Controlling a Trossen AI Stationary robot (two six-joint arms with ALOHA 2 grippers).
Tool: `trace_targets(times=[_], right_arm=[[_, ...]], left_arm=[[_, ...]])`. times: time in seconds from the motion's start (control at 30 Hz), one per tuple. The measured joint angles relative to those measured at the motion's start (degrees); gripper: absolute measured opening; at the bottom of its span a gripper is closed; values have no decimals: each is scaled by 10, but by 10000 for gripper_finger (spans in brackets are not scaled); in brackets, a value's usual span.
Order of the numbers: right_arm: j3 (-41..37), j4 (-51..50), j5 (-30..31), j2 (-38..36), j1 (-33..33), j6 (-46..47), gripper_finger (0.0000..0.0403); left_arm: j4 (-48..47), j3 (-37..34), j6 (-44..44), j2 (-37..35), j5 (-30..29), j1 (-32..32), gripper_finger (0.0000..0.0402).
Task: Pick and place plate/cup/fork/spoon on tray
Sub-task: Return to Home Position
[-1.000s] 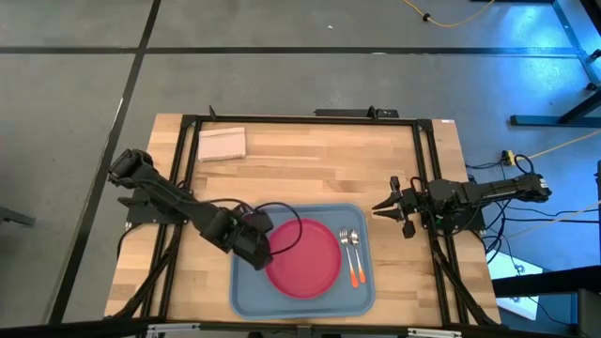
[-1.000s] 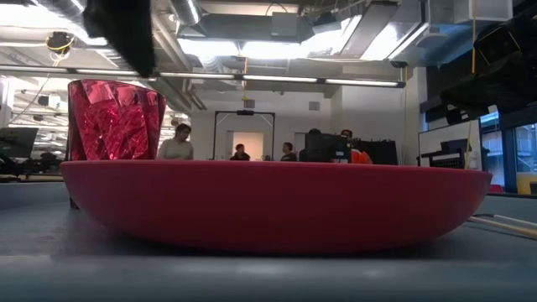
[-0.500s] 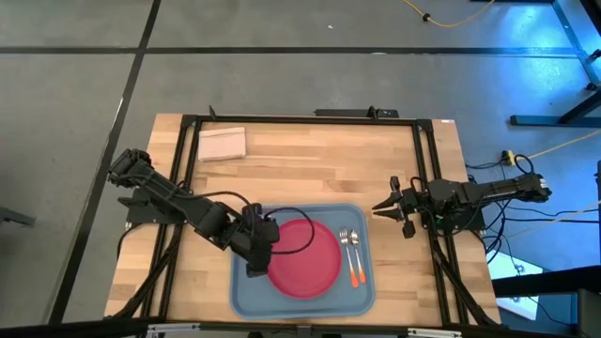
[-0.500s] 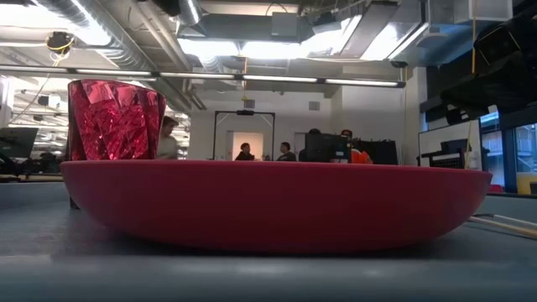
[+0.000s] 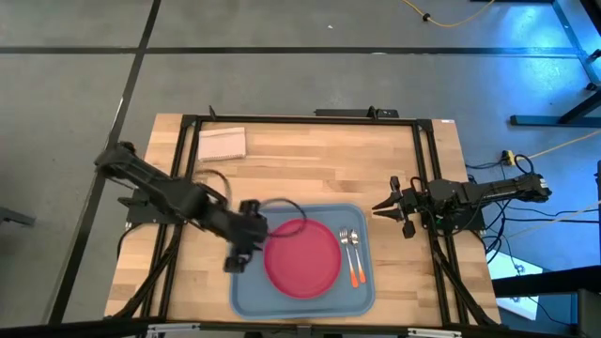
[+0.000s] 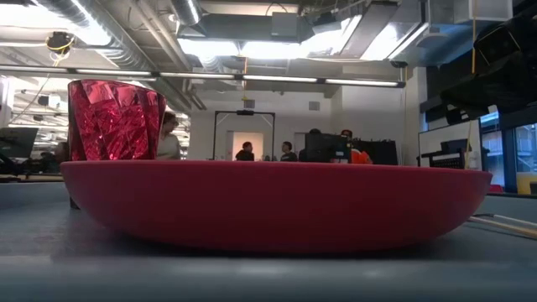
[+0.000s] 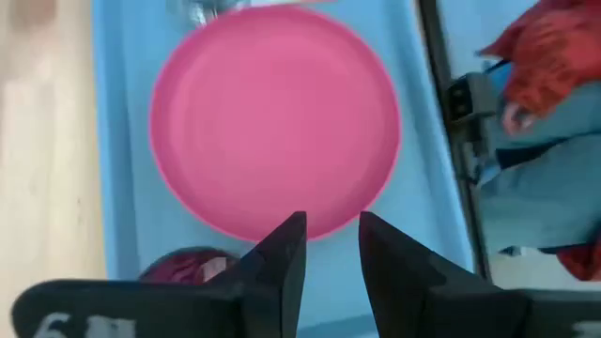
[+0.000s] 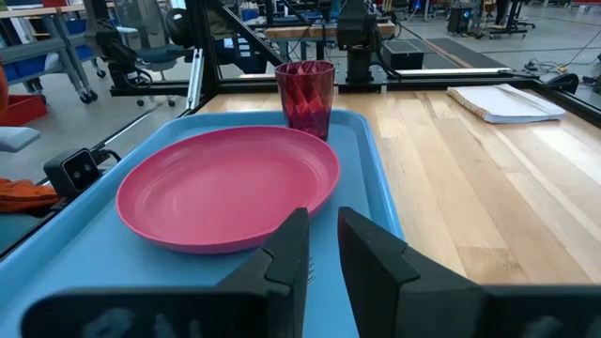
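Observation:
The pink-red plate [image 5: 302, 255] lies flat in the middle of the blue-grey tray [image 5: 249, 296]. The fork [image 5: 345, 246] and the spoon [image 5: 355, 252] lie side by side on the tray, right of the plate, orange handles toward the near edge. The dark red cup [image 8: 305, 94] stands upright on the tray's far left part, beside the plate. My left arm hides the cup in the high view. My left gripper [image 5: 232, 265] hovers over the tray's left edge, open by a narrow gap and empty; the cup [image 7: 188, 268] shows below it. My right gripper [image 5: 377, 208] waits right of the tray, open by a narrow gap.
A small pale folded rectangle [image 5: 222, 143] lies at the table's far left. Black frame rails [image 5: 424, 169] run along the table's sides and far edge. Bare wood lies between the tray and the far rail. People show in the room behind the table [image 6: 289, 153].
My left gripper has gone up from over the cup and toward the table's left edge; in the low view the dark shape above the cup has left the picture. The cup has stayed upright on the tray. Plate, fork and spoon have not moved.

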Motion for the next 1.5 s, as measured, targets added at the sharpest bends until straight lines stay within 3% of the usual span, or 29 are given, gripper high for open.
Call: trace_targets(times=[0.17,0.33,0.53,0.83,1.1,1.5], right_arm=[[0,0,0,0,0,0,65],[0,0,0,0,0,0,65],[0,0,0,0,0,0,65],[0,0,0,0,0,0,65],[0,0,0,0,0,0,65],[0,0,0,0,0,0,65]], left_arm=[[50,-70,41,-126,-35,-7,94],[171,-198,94,-272,-36,-9,94],[322,-364,150,-418,11,9,94],[468,-554,153,-583,47,61,94],[534,-654,153,-679,60,99,94],[544,-709,167,-705,46,144,94]])
